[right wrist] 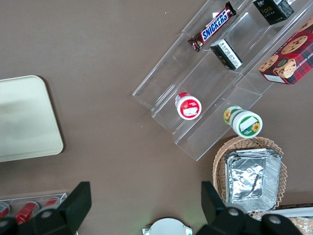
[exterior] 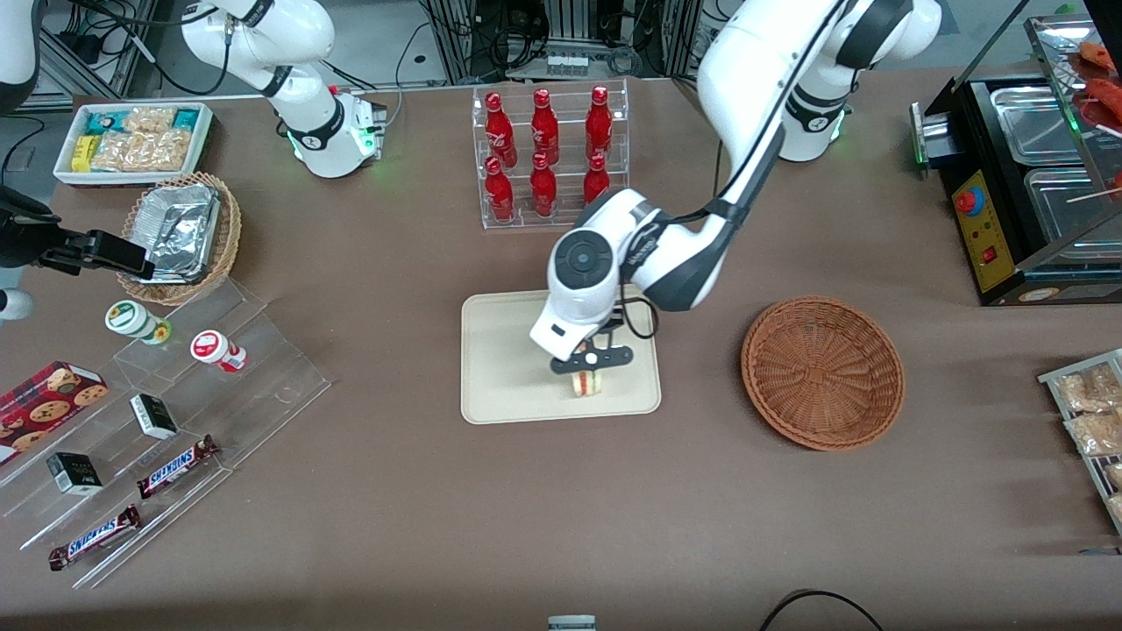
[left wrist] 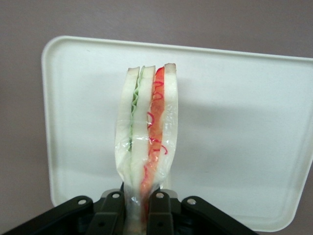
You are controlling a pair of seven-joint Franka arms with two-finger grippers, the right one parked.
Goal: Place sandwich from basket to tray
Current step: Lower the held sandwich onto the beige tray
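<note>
Already the gripper [exterior: 589, 368] is pinching the sandwich [left wrist: 146, 132] between its fingers, holding it over the tray [exterior: 500, 368]. Beside it, the basket [exterior: 822, 372] is lying empty. Probably the sandwich is not touching the tray; lowering and releasing are remaining.

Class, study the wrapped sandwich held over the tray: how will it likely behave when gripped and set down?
The sandwich looks soft: its layers narrow where the gripper pinches it, so it probably squashes easily. Its clear wrap looks glossy, so possibly slippery. Held on edge above the tray, this thin wedge would likely tip flat once released.
</note>
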